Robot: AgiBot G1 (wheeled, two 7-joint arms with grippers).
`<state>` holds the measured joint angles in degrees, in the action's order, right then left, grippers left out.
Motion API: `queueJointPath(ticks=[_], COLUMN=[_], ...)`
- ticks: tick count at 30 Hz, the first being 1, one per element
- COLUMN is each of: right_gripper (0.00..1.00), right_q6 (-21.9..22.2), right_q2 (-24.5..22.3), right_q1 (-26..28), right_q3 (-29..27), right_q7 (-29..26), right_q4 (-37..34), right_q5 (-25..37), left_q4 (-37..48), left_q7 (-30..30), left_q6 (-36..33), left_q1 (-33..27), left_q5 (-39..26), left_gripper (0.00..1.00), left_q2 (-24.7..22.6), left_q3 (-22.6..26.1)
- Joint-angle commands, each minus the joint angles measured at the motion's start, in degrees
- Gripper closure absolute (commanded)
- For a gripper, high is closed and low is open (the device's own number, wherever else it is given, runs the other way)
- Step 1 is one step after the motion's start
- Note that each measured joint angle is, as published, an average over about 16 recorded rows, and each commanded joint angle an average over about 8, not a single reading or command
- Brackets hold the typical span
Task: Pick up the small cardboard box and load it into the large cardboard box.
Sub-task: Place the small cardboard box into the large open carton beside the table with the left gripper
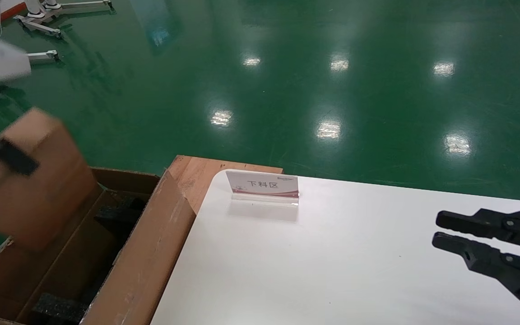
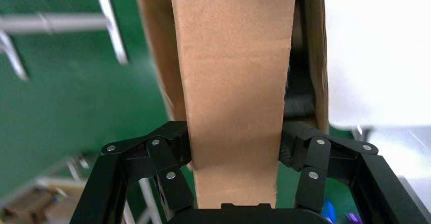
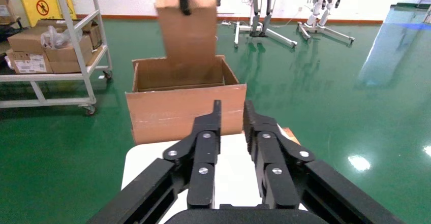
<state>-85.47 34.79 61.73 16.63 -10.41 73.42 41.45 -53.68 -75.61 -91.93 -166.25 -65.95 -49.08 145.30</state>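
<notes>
I see my left gripper (image 2: 235, 155) clenched on the small cardboard box (image 1: 30, 180); its black fingers (image 2: 170, 153) press on two opposite sides of the box, as the left wrist view shows. In the head view the small box hangs in the air at the far left, tilted, above the open large cardboard box (image 1: 151, 253). Its lower part is about at the level of the carton's rim, over the carton's left side. The right wrist view shows the same: the small box (image 3: 187, 28) is held from above and its bottom dips just behind the carton's (image 3: 185, 112) near wall. Inside the carton I can see black foam blocks (image 1: 120, 214) on the bottom.

The carton stands on the green floor (image 1: 332, 90), touching the left edge of the white table (image 1: 332, 271). A small sign stand (image 1: 263, 186) with red trim is on the table near its far edge.

My right gripper (image 1: 436, 229) is parked over the right part of the table, its fingers nearly together and holding nothing.
</notes>
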Motion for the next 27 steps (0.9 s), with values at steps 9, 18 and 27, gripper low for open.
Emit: queueJointPath(ticks=[9,18,27], right_gripper=[0.0,0.0,0.0], right_q6=[0.02,0.03,0.04], right_q2=[-0.01,-0.03,-0.04], right_q1=[0.01,0.01,0.02], right_q3=[0.04,0.07,0.1], right_q7=[0.02,0.03,0.05], right_q4=[0.0,0.0,0.0], right_q5=[-0.02,-0.05,-0.07], left_q4=[3.15,7.96,12.16], left_q7=[1.74,3.76,4.45], left_q6=[1.45,3.74,6.35], left_q1=[1.75,6.6,12.87], left_q5=[11.65,14.11,16.0], left_gripper=[1.0,1.0,1.0], left_q2=[-0.32,0.91,2.99], left_q3=[12.65,12.7,11.96])
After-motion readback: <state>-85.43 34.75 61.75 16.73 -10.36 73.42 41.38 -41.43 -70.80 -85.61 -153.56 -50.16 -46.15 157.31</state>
